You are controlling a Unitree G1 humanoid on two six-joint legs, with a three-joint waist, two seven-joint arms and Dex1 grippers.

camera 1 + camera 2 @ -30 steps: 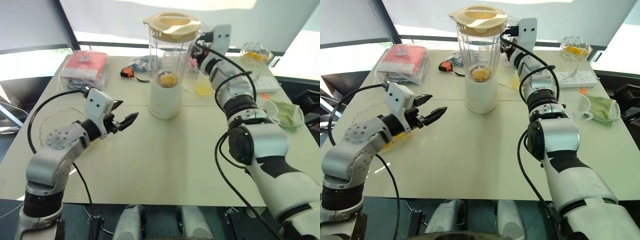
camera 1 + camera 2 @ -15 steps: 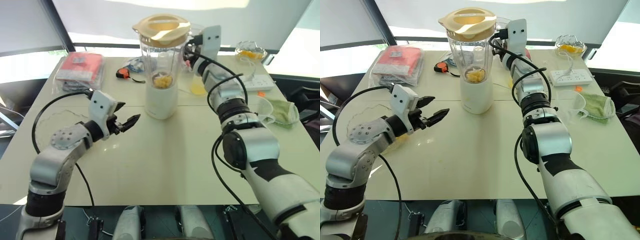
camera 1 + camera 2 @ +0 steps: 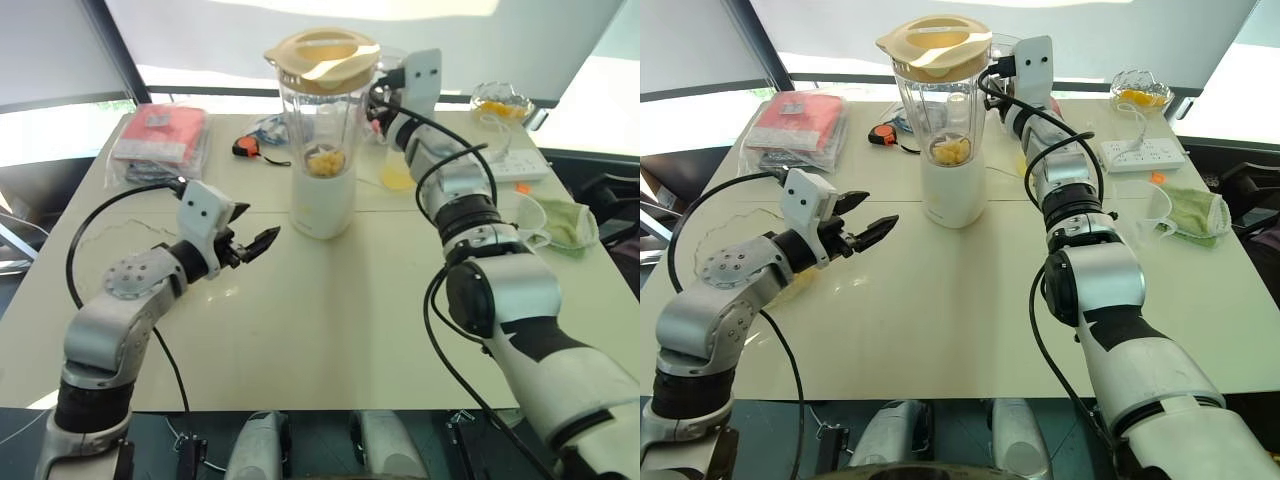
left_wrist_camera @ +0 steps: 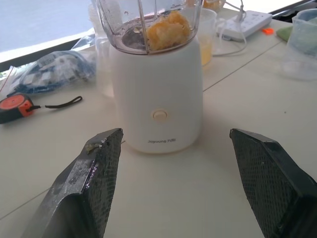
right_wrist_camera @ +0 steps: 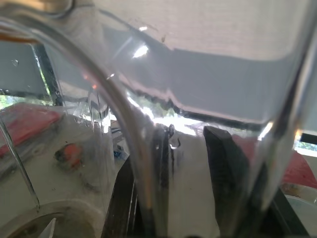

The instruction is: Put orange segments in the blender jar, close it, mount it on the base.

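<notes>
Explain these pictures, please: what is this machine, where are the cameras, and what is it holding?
It is a two-armed humanoid robot at a table. Two pictures come from cameras in its head, looking down; the other two from each wrist. The jar, lid on, orange bits inside, sits on its white base. The left pincer hangs open and empty, facing it. The right pincer is close against the jar, grip unclear. A tape measure and red packet lie farther back.
</notes>
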